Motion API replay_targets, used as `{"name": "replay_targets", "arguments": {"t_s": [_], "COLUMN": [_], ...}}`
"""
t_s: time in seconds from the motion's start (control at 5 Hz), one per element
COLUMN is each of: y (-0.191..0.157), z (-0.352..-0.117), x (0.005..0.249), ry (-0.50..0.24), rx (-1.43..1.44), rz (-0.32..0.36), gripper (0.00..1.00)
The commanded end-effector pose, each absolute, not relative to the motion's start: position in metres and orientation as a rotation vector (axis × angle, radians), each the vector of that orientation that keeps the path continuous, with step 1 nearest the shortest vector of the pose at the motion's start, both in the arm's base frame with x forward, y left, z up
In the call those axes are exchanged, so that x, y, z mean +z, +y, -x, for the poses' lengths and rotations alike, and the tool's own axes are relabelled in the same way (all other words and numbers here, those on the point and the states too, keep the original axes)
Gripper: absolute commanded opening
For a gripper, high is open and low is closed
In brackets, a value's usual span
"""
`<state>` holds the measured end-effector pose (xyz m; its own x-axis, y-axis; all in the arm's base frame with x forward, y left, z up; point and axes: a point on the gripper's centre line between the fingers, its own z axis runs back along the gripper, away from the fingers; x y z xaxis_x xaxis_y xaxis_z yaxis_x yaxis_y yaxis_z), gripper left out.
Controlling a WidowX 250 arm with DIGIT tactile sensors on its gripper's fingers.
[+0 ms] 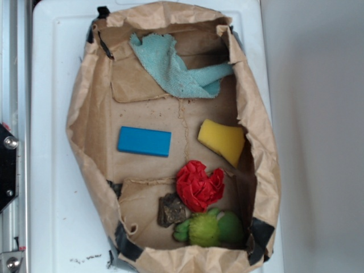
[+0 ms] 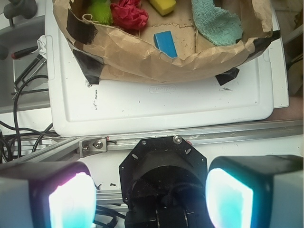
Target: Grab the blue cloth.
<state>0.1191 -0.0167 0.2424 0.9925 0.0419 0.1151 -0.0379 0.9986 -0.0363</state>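
Contents of a brown paper bag (image 1: 85, 122), cut down and folded open into a shallow tray, patched with black tape at its corners, lying on a white plastic surface (image 1: 48, 170).

Item 1. Blue cloth (image 1: 173, 68): a pale teal terry rag with ragged edges, lay crumpled at the upper end of the bag in the exterior view, one tail stretched toward the bag's right wall. In the wrist view it sat at the upper right (image 2: 216, 21), just inside the bag's wall. Nothing touched it.

Item 2. Blue block (image 1: 144, 141): flat, hard, bright blue rectangle, lay left of centre on the bag floor, well apart from the cloth.

Item 3. Yellow sponge (image 1: 223, 139): wedge-shaped, rested against the right wall, level with the block.

Item 4. Red crumpled object (image 1: 199, 185): folded like a rosette, sat below the sponge, near the middle.

Item 5. Small dark brown lump (image 1: 170, 210): just beside the red object, on its lower left; its material could not be made out.

Item 6. Green fuzzy toy (image 1: 209, 228): at the lower end of the bag, touching or nearly touching the red object.

Gripper (image 2: 149, 194): seen only in the wrist view, its two pale fingers (image 2: 71, 199) stood spread wide apart with nothing between them, positioned outside the bag, over a metal rail (image 2: 199, 135) at the surface's edge. Black cables (image 2: 23, 95) lay to the left of the surface.
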Motion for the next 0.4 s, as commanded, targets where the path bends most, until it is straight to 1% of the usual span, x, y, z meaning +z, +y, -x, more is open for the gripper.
{"name": "replay_targets", "arguments": {"t_s": [0.0,0.2], "y": [-0.017,-0.017], "z": [-0.119,-0.139], "x": [0.242,0.237], "ry": [-0.116,-0.149], "rx": [0.040,0.061], "rz": [0.034,0.031], "gripper": [1.00,1.00]}}
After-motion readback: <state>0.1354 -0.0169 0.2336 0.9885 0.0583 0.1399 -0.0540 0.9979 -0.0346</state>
